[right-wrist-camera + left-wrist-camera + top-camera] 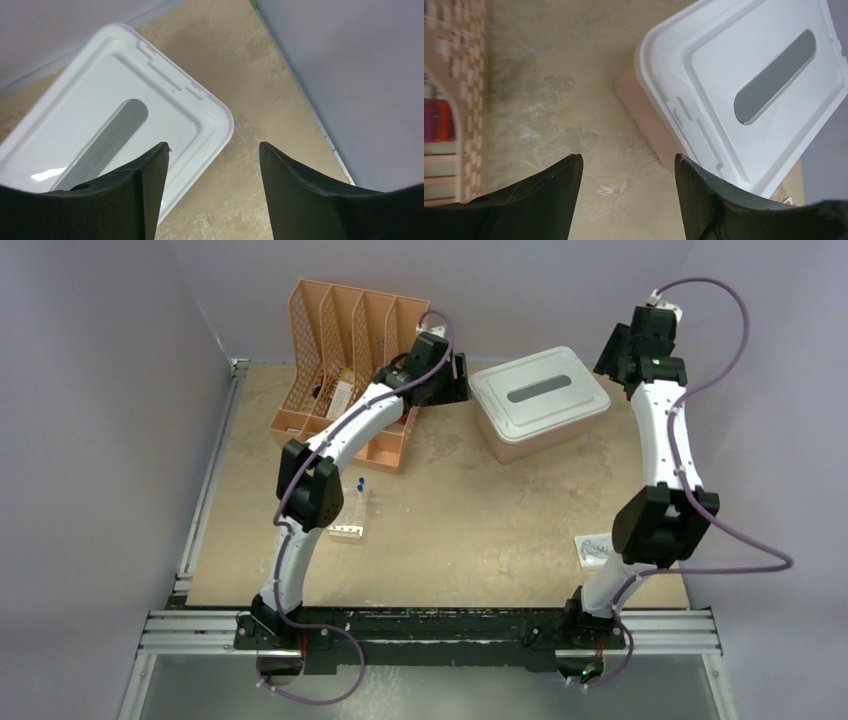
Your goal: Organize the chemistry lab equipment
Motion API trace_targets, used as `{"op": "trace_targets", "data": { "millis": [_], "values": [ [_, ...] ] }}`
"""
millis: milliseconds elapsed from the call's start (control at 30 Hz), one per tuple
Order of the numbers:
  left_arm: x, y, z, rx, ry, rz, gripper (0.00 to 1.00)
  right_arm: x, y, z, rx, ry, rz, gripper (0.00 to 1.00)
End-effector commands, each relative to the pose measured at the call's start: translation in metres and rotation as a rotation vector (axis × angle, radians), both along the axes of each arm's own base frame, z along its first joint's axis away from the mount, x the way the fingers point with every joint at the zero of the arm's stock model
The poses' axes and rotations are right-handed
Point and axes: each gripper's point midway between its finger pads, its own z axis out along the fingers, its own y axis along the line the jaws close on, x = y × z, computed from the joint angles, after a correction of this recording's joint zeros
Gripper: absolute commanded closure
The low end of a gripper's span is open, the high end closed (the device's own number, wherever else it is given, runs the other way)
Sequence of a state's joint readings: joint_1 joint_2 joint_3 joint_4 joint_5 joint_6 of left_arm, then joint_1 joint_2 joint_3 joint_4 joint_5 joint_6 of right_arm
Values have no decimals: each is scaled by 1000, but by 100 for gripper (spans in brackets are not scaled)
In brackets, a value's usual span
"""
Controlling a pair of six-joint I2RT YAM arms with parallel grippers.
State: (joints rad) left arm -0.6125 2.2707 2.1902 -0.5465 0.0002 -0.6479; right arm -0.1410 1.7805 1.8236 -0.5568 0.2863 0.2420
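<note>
- Both pincers stand apart with nothing between them. The left gripper (628,157) hovers at 9 o'clock of the tub (520,445), the right gripper (214,145) at its 3 o'clock.
- The tube rack (347,522) with blue-capped tubes (359,483) sits at 8 o'clock on the table (470,510). A flat white pack (595,548) lies at 4 o'clock.
- Likely step: flanking the tub to lift its lid (540,390). Next, both must drop squarely onto opposite lid edges.

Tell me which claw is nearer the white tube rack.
Left. The left claw hovers behind the rack, between organizer and tub; the right claw hangs beyond the tub's far right corner.
</note>
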Motion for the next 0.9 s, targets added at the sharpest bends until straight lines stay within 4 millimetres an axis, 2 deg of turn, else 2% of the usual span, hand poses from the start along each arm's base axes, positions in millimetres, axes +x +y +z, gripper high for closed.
{"op": "trace_targets", "data": {
  "millis": [0,33,67,200,333,433,500,633,700,867],
  "values": [
    [-11,33,120,-38,-220,-5,32,-33,10,59,10,-131,18,31],
    [-16,41,126,-25,-232,3,31,-42,12,61,20,-140,15,30],
    [-20,53,132,-4,-245,24,31,-51,16,53,36,-129,24,29],
    [-44,103,141,104,-263,117,30,-86,31,40,86,-155,50,24],
    [-78,155,135,197,-281,220,29,-118,47,33,119,-203,92,18],
    [-104,195,123,229,-305,330,29,-138,60,26,120,-198,170,2],
    [-124,216,118,233,-326,378,29,-152,63,20,118,-185,182,1],
    [-158,263,111,272,-349,512,29,-172,59,20,87,-218,159,1],
    [-173,285,114,293,-360,581,29,-179,57,23,79,-239,139,1],
    [-210,320,111,270,-413,658,24,-188,48,38,64,-291,70,1]
  ]
}}
